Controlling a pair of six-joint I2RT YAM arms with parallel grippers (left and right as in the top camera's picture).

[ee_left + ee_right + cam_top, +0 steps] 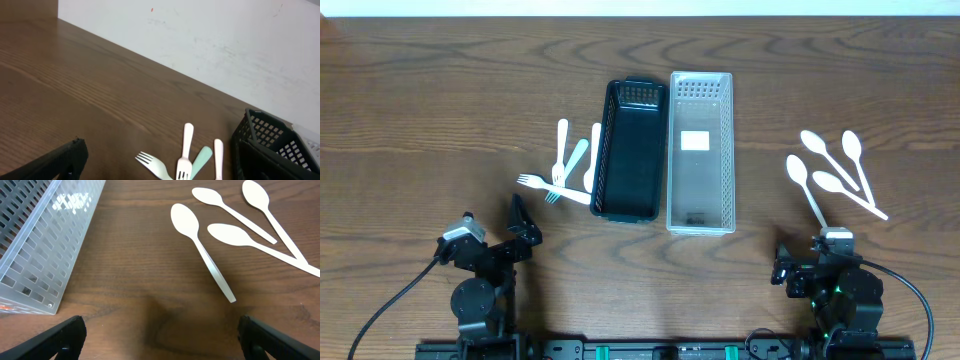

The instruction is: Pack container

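Observation:
A black mesh container (628, 150) and a clear mesh container (701, 150) stand side by side at the table's middle. Several forks and a pale green utensil (566, 170) lie left of the black one; they also show in the left wrist view (186, 152) beside the black container (270, 145). Several white spoons (835, 170) lie at the right, also in the right wrist view (220, 230) next to the clear container (45, 245). My left gripper (520, 235) is near the front left, empty. My right gripper (160, 337) is open and empty at the front right.
A white wall (210, 35) rises behind the table's far edge. Bare wood lies between the grippers and the utensils.

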